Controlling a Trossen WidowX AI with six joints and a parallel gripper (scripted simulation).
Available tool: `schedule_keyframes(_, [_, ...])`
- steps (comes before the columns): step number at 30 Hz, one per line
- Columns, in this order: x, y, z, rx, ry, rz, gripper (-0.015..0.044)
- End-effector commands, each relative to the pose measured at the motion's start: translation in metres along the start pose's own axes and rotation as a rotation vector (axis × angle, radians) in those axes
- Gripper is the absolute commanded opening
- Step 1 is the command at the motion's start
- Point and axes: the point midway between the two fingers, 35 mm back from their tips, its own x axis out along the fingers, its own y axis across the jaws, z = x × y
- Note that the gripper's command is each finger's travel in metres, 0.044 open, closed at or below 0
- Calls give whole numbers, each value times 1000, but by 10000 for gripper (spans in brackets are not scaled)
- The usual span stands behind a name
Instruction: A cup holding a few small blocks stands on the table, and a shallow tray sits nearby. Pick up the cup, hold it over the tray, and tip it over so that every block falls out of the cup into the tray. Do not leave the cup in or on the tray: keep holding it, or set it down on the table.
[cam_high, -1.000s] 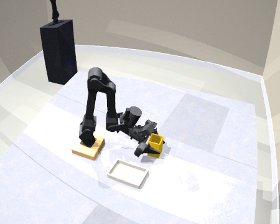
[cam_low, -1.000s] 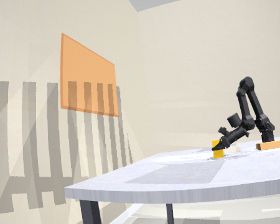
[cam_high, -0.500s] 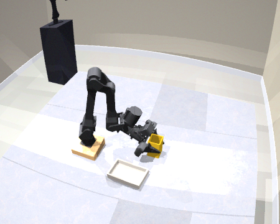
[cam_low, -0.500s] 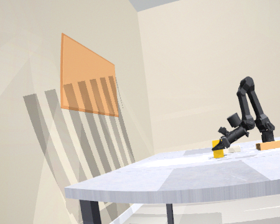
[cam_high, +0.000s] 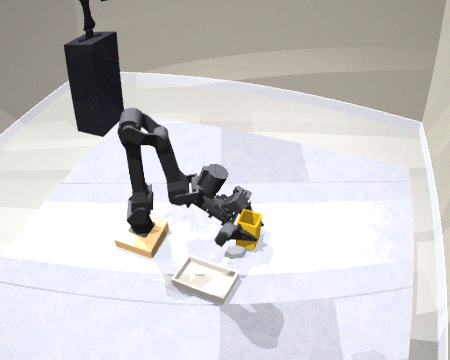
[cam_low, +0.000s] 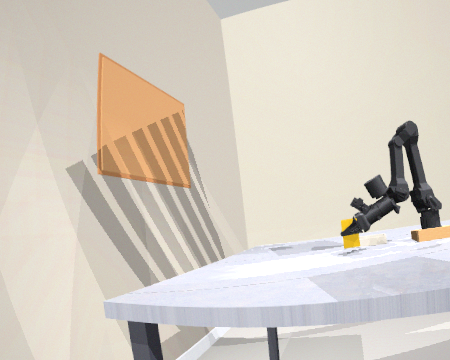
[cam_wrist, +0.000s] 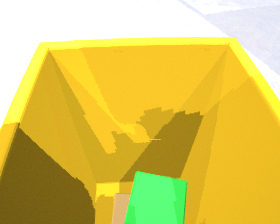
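Observation:
The yellow cup is upright, its base slightly above the table. My gripper is shut on it, one finger on each side; the fingers do not show in the wrist view. Inside the cup, a green block and part of a tan block show at the bottom edge of the wrist view; the rest of the cup's floor is cut off. The shallow off-white tray lies on the table, in front and left of the cup in the top view, and no blocks show in it.
The arm's wooden base block stands left of the tray in the top view. A dark pedestal stands behind at the far left. An orange panel is on the wall.

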Motion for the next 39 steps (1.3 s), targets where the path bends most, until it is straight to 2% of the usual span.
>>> schedule_keyframes(1, [-3,0,9,7,-14,-2,0])
schedule_keyframes(20, [-11,-3,32,10,-14,-6,0])
schedule_keyframes(39, [-14,-76,39,65,-6,-125,0])
